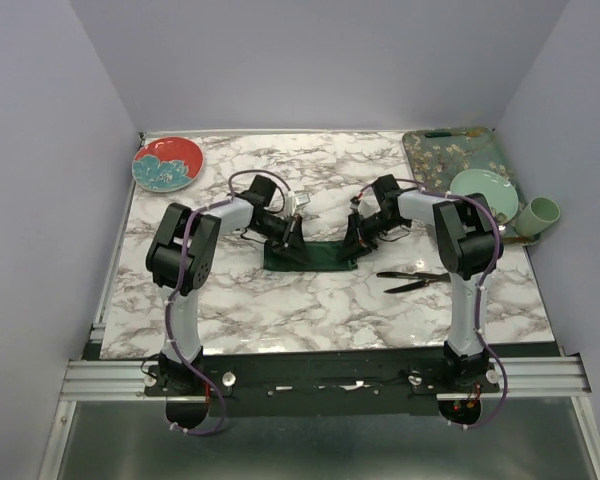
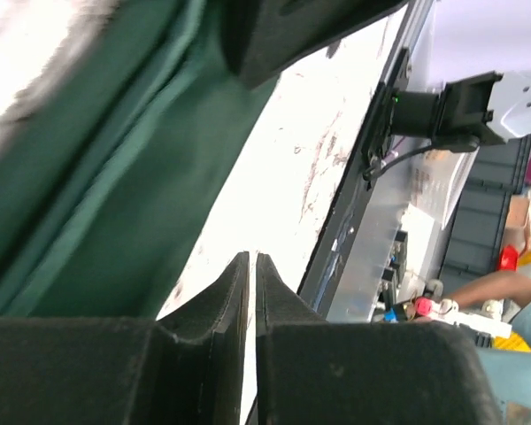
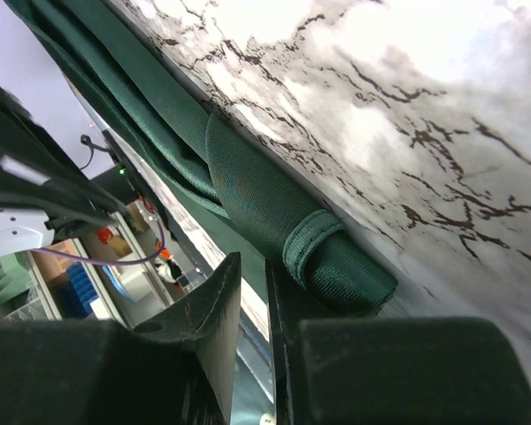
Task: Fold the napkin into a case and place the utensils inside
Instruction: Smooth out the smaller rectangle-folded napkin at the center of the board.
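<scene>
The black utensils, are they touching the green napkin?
Apart. The top view shows a strip of bare marble table between the utensils and the right end of the folded napkin.

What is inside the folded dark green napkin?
Nothing shows inside the napkin: both black utensils lie bare on the marble table to its right. Its inner layers are covered by the top fold, so unseen.

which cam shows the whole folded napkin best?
Top external: the napkin shows whole, a narrow folded strip on the table. Left wrist catches only blurred folds along one side; right wrist gives a sharp close-up of one rolled end, not the full shape.
</scene>
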Motion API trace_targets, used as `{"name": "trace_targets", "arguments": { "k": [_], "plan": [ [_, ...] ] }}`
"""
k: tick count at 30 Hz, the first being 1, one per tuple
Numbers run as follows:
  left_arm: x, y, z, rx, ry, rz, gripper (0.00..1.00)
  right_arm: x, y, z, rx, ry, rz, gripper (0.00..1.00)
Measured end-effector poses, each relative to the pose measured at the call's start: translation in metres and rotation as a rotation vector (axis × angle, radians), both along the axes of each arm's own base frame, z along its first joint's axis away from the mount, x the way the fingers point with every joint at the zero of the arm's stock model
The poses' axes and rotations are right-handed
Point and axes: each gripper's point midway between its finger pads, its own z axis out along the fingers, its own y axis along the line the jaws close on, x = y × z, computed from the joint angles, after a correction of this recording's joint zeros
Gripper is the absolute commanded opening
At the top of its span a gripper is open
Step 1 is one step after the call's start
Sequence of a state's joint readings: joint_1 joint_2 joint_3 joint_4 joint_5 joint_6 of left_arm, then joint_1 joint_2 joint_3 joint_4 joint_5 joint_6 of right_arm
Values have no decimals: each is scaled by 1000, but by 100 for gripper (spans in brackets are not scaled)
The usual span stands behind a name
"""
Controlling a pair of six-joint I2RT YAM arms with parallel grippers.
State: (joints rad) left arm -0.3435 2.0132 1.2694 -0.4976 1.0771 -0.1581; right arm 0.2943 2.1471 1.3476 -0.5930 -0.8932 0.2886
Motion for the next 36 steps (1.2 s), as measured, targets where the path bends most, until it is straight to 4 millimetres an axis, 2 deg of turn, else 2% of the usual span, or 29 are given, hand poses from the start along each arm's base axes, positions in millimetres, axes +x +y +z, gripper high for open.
{"name": "trace_targets", "arguments": {
  "k": [4,6,9,13,16,21,26,27,30,33,36],
  "plan": [
    [-7,-17,-8,1,29,-20,17,1,0,0,-5,0,-1,25],
    [-4,-16,-17,9,49,-5,17,2,-1,-1,-12,-2,-1,25],
    [3,-4,-43,35,113,33,17,3,-1,-1,-21,-2,-3,24],
    [3,3,-45,-4,176,46,16,4,-1,-1,-23,0,-2,25],
    [3,4,-45,-10,174,44,16,5,-1,-1,-21,-7,6,29],
    [3,4,-45,-12,169,42,15,5,2,8,21,-44,34,33],
    [3,4,-45,-12,168,41,15,4,12,48,83,-156,79,33],
    [3,4,-45,-12,168,41,15,0,17,60,105,-188,96,33],
    [3,4,-45,-11,169,42,15,-12,31,78,144,-234,141,32],
    [3,4,-46,-11,170,42,15,-23,40,70,148,-218,174,31],
    [4,4,-46,-9,179,42,15,-30,40,48,122,-165,178,30]
  ]
}}
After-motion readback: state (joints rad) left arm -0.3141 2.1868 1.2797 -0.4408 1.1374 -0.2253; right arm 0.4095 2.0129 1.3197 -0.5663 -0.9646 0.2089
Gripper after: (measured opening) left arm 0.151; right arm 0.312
